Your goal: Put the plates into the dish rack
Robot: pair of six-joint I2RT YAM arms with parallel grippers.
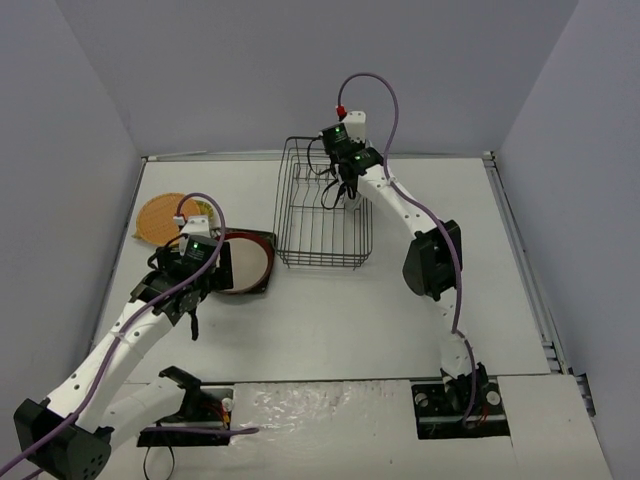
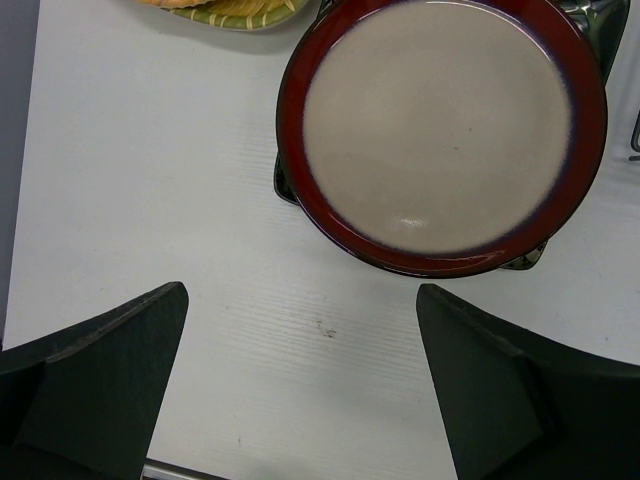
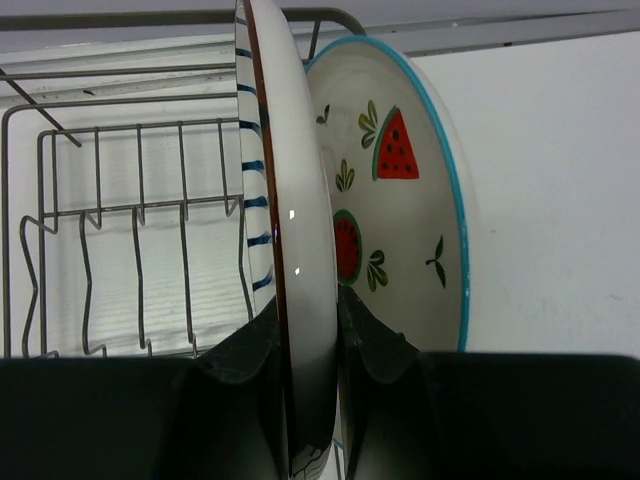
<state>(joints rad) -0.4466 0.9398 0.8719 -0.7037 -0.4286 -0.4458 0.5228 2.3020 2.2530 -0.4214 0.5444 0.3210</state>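
My right gripper (image 3: 308, 350) is shut on the rim of the white plate with dark radial stripes (image 3: 300, 230), holding it on edge inside the black wire dish rack (image 3: 120, 230). The white plate with red fruit marks (image 3: 410, 190) stands right behind it. In the top view this gripper (image 1: 342, 190) is at the rack's (image 1: 320, 215) far right end. My left gripper (image 2: 300, 350) is open and empty over bare table, just short of the red-rimmed cream plate (image 2: 440, 130), which lies on the dark square plate (image 2: 284, 186).
The orange plate (image 1: 163, 216) lies on the yellow-green plate (image 1: 202, 207) at the table's far left; the yellow-green rim also shows in the left wrist view (image 2: 235, 14). The red-rimmed plate (image 1: 248, 262) is left of the rack. Grey walls enclose the table.
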